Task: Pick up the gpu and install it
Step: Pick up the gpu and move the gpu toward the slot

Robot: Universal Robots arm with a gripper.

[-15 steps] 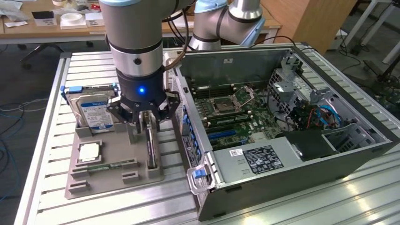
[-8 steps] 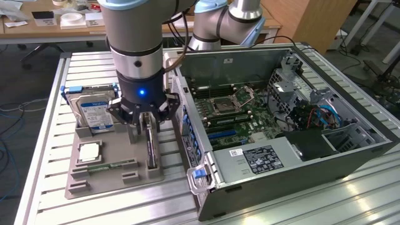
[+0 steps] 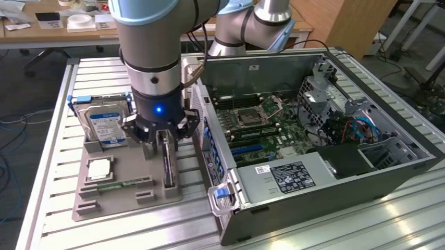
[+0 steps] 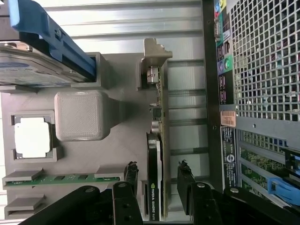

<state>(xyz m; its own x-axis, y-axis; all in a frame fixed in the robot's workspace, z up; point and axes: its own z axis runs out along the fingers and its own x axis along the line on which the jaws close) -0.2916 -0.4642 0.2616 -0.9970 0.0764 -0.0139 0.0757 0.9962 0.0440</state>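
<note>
The gpu stands on edge in a slot of the grey holder tray, with its black face and silvery bracket end in view. My gripper hangs straight above it, open. In the wrist view the gripper straddles the card's dark end, one black finger close on one side. The other finger stands a small gap away, so the card is not clamped.
The tray also holds a silver hard drive, a CPU and a green memory stick. The open computer case lies just at the exterior view's right, motherboard exposed. Its rear panel is close beside the card.
</note>
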